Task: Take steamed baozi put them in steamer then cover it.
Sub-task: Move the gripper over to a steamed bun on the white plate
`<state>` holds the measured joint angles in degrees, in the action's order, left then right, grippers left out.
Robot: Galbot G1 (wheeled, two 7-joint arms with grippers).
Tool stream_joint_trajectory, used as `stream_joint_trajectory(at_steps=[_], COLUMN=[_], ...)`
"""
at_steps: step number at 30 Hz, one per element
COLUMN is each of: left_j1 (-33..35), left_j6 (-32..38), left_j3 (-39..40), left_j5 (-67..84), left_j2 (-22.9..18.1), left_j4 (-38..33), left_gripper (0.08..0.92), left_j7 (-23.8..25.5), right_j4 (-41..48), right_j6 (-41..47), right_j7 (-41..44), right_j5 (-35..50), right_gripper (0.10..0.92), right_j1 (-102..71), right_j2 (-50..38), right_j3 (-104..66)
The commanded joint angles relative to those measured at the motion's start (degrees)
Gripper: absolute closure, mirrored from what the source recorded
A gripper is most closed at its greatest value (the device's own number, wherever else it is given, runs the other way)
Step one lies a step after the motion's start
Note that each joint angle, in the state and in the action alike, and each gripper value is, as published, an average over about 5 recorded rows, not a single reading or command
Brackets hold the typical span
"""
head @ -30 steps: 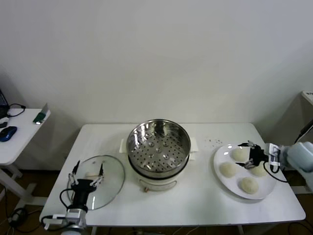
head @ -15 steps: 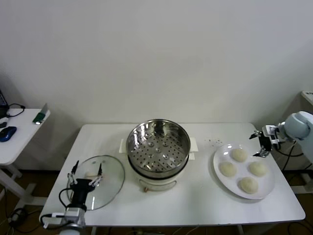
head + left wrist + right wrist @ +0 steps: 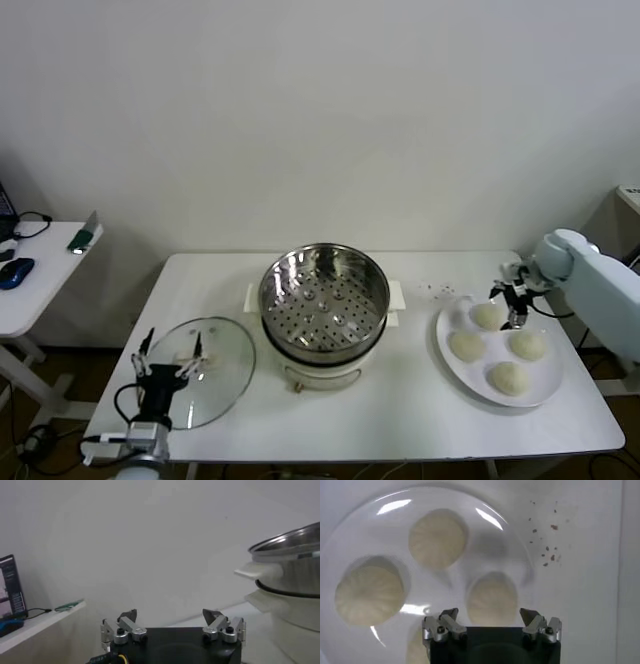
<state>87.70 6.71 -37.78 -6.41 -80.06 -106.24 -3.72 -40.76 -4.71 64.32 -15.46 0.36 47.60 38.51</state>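
on the white table [image 3: 400, 400], the right gripper [image 3: 512, 297] hovers released over 4 baozi [image 3: 489, 316]; left gripper [image 3: 166, 357] released beside the steamer [image 3: 324, 300].

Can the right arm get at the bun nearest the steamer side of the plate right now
Probably yes: the right gripper hangs open just above the buns on the plate, and nothing covers that bun.
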Motion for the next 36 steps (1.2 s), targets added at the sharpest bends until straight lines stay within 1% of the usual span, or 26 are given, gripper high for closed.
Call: stream_joint_trajectory(at_steps=[1, 12, 18, 28, 36], left_j1=[-0.1, -0.2, 0.0, 0.1, 0.1], left_j6=[0.1, 0.0, 0.1, 0.2, 0.2], left_j3=[-0.1, 0.0, -0.1, -0.5, -0.5], left_j5=[0.1, 0.1, 0.0, 0.3, 0.4], left_j2=[0.1, 0.1, 0.0, 0.0, 0.0], left_j4=[0.3, 0.5, 0.5, 0.7, 0.8], left_gripper=[0.177, 0.177, 0.177, 0.177, 0.177], left_j7=[-0.1, -0.2, -0.2, -0.2, -0.2], right_j4=[6.6, 8.5, 10.1, 9.8, 8.7], right_j6=[-1.9, -2.9, -3.7, -4.1, -4.7], right_j7=[0.5, 0.4, 0.3, 0.5, 0.3], right_j5=[-2.8, -4.1, -5.0, -5.4, -5.1], right_gripper=[0.203, 0.203, 0.241, 0.307, 0.336], right_j1=[1.1, 0.7, 1.0, 0.8, 1.2], right_j2=[4.0, 5.0, 6.3, 6.3, 5.8], right_j3=[0.8, -0.4, -1.1, -0.6, -0.3])
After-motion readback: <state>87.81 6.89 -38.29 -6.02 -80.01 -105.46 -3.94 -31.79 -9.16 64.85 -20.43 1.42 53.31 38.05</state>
